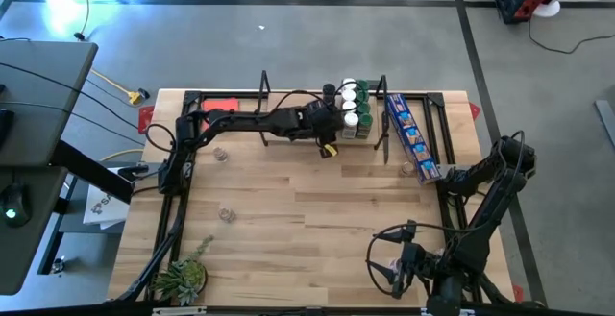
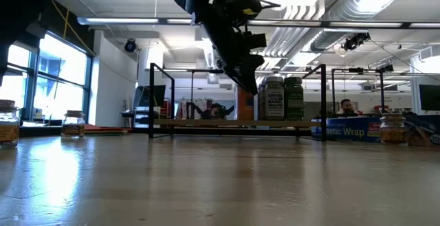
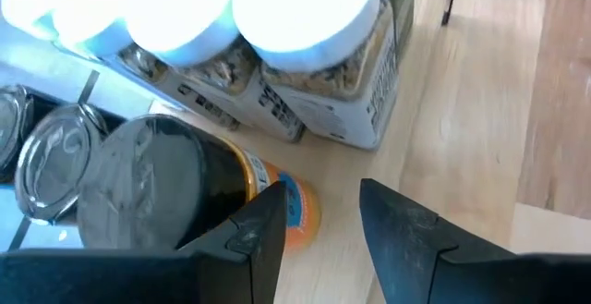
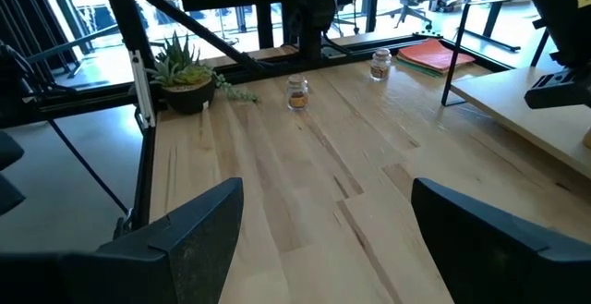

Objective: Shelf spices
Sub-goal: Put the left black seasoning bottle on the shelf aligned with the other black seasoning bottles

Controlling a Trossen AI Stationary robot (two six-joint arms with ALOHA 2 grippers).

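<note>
Several spice jars [image 1: 352, 105] stand bunched at the right end of the shelf [image 1: 288, 139], a light board between black wire uprights along the table's far side. My left gripper [image 3: 323, 202] hovers partly open just above this bunch, tilted down, with some bare shelf wood between its fingers. A black-lidded jar with an orange label [image 3: 175, 188] stands beside one finger, and white-lidded jars [image 3: 309, 27] stand beyond it. Loose jars [image 1: 221, 153] [image 1: 228, 216] rest on the tabletop. My right gripper [image 4: 323, 193] waits open over the table's near right part. My left gripper has one finger [image 3: 259, 225] right beside the orange-labelled side [image 3: 295, 207] of the black-lidded jar. I cannot tell whether it touches it. Part of that jar shows between the two fingers.
A long blue printed box [image 1: 413, 138] lies right of the shelf, with another small jar [image 1: 405, 169] next to it. A small green plant [image 1: 183, 278] sits at the near left corner. Bare wood [image 1: 317, 210] spans the table's middle. A red sheet [image 1: 221, 103] lies at the far left.
</note>
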